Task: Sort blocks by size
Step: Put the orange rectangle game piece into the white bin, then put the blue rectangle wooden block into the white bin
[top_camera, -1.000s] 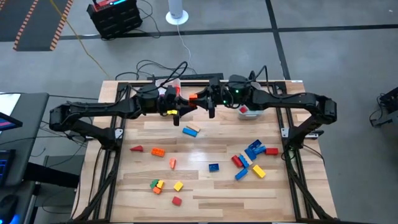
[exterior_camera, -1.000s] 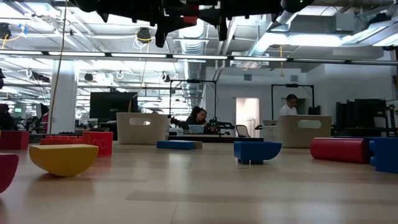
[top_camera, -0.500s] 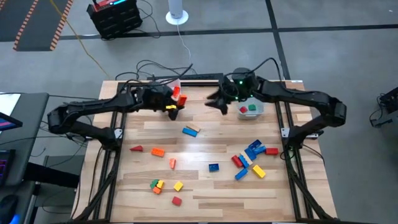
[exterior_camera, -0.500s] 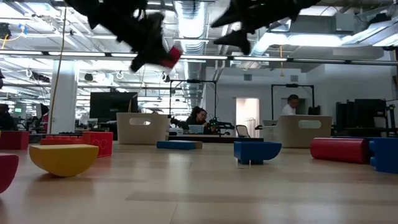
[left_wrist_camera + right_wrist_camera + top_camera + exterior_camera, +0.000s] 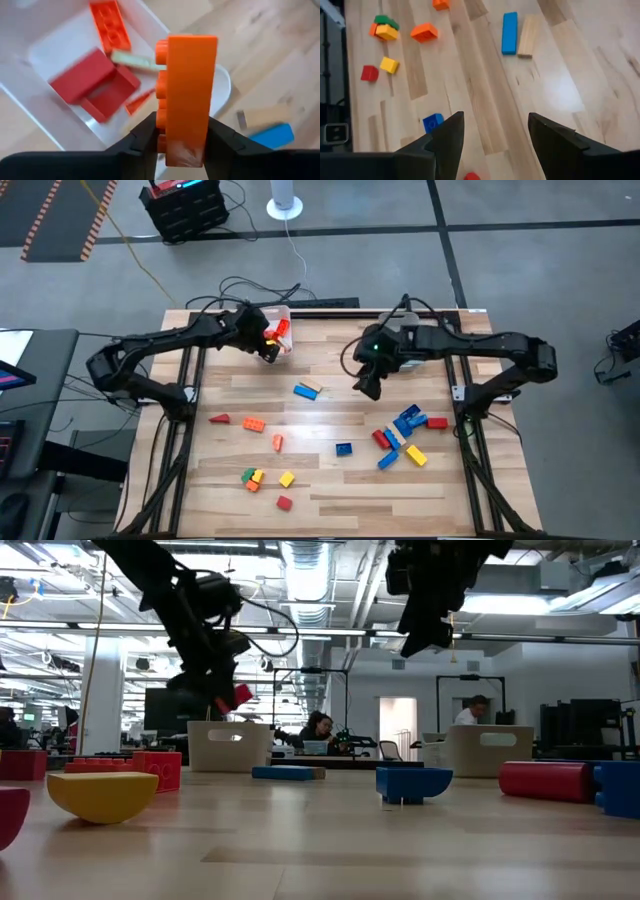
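My left gripper (image 5: 268, 346) is shut on a long orange brick (image 5: 187, 90) above a clear bin (image 5: 222, 87) at the table's far left. That bin holds red, orange and tan bricks (image 5: 97, 82). My right gripper (image 5: 495, 135) stands open over the table's middle (image 5: 365, 385), with nothing between its fingers. Ahead of it a blue bar (image 5: 509, 32) and a tan bar (image 5: 527, 35) lie flat side by side. Other blocks lie scattered on the wood, with a cluster (image 5: 403, 430) at the right. My left gripper pinches the orange brick's near end (image 5: 185, 150) between its two fingers. One finger (image 5: 145, 137) is on the studded face and the other on the opposite face. The fingers slant down toward the bin and lie along the brick. It sticks out ahead of them, clear of the bin.
A second clear bin (image 5: 412, 361) sits at the far right, mostly under my right arm. Loose blocks: red wedge (image 5: 219, 419), orange (image 5: 254, 423), blue (image 5: 343, 448), a green-yellow group (image 5: 250, 477), red (image 5: 284, 502). Scattered blocks lie between the bars and the near edge.
The two grippers were together at the far middle. My left gripper has swung toward the left bin with the orange brick, sinking and tipping downward. My right gripper has come toward the near edge, sunk and tipped to point down at the table.
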